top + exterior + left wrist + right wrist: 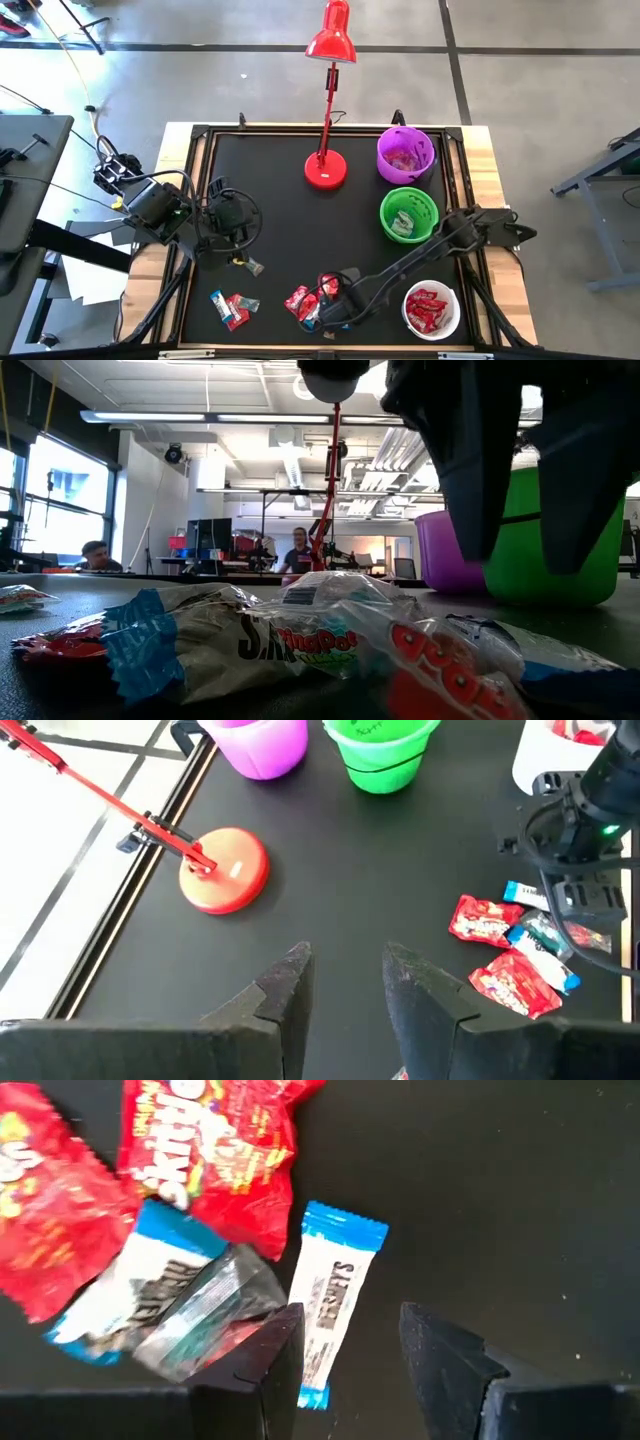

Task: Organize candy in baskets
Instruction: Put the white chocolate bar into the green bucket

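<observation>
Red, blue-and-white and silvery wrappers mark the candy (308,302), which is heaped in a small pile near the front edge of the black desk (290,215); a second, smaller group of sweets (231,307) is seen to the left of it, and one dark piece (253,266) lies alone further back. In the right wrist view a blue-and-white bar (330,1295) is shown flat on the mat beside crumpled red packets (205,1140). Three baskets are lined up along the right side: the purple basket (405,155) at the back, the green basket (409,214) in the middle and the white basket (431,310) at the front, the last filled with red sweets. The right gripper (335,300) is stretched low across the desk and held just above the pile, its fingers spread with nothing between them. The left gripper (345,985) is held over the left part of the desk, close to the lone piece of candy, its fingers likewise parted and empty. A red desk lamp (327,168) is stood at the back.
</observation>
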